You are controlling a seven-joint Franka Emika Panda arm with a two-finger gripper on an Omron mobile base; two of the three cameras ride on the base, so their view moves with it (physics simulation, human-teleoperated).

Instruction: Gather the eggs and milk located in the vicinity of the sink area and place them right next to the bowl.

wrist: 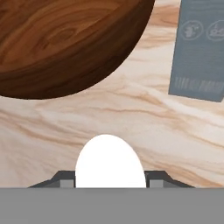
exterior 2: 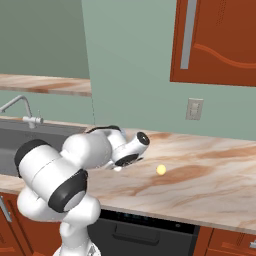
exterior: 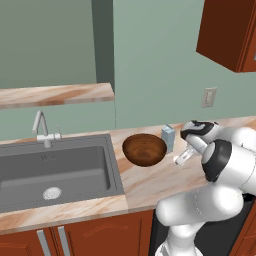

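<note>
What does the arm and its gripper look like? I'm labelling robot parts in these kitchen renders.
The arm is made of glossy white rounded segments with black bands at the joints. A white wrist carries the gripper, whose small finger tips are dark grey. No cables or markings show.

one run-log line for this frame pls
phase: egg carry | gripper: shut on egg, over counter | bowl: ahead | milk: already standing beside bowl

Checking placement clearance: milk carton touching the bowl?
Apart. In the hand view a strip of bare marble counter runs between the bowl and the milk carton; the left base view doesn't show this gap.
</note>
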